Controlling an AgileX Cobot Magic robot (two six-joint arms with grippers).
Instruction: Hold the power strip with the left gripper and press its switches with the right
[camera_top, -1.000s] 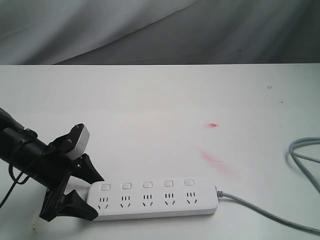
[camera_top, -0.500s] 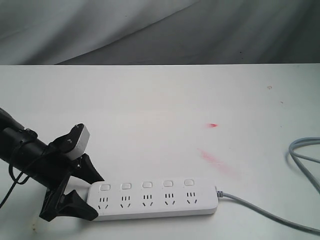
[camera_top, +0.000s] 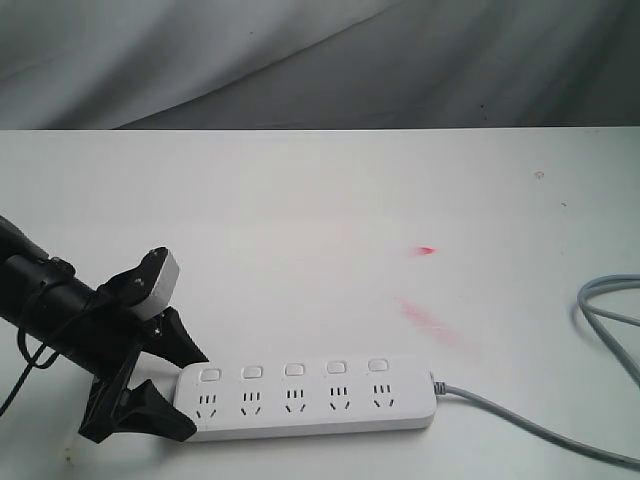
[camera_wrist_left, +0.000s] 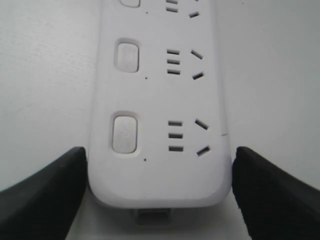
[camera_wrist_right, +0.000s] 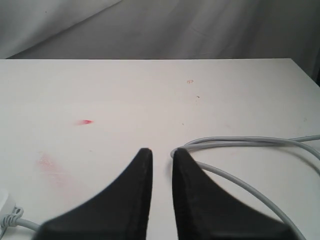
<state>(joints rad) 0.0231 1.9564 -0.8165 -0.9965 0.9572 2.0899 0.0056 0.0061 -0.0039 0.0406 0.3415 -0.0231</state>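
Observation:
The white power strip (camera_top: 310, 400) lies flat near the table's front edge, and its grey cable (camera_top: 530, 425) runs off to the right. Its five switches (camera_top: 294, 369) sit in a row above the sockets. My left gripper (camera_top: 193, 393) straddles the strip's left end, one black finger against each long side. In the left wrist view the strip (camera_wrist_left: 160, 100) fills the gap of that gripper (camera_wrist_left: 158, 170), with the nearest switch (camera_wrist_left: 124, 133) just ahead. My right gripper (camera_wrist_right: 161, 152) is out of the exterior view; its fingers stand almost together, holding nothing, over bare table beside the cable (camera_wrist_right: 240, 142).
A loop of the grey cable (camera_top: 605, 300) lies at the table's right edge. Two red smears (camera_top: 427, 250) (camera_top: 430, 320) mark the white tabletop (camera_top: 300, 220). A grey cloth backdrop hangs behind the table's far edge.

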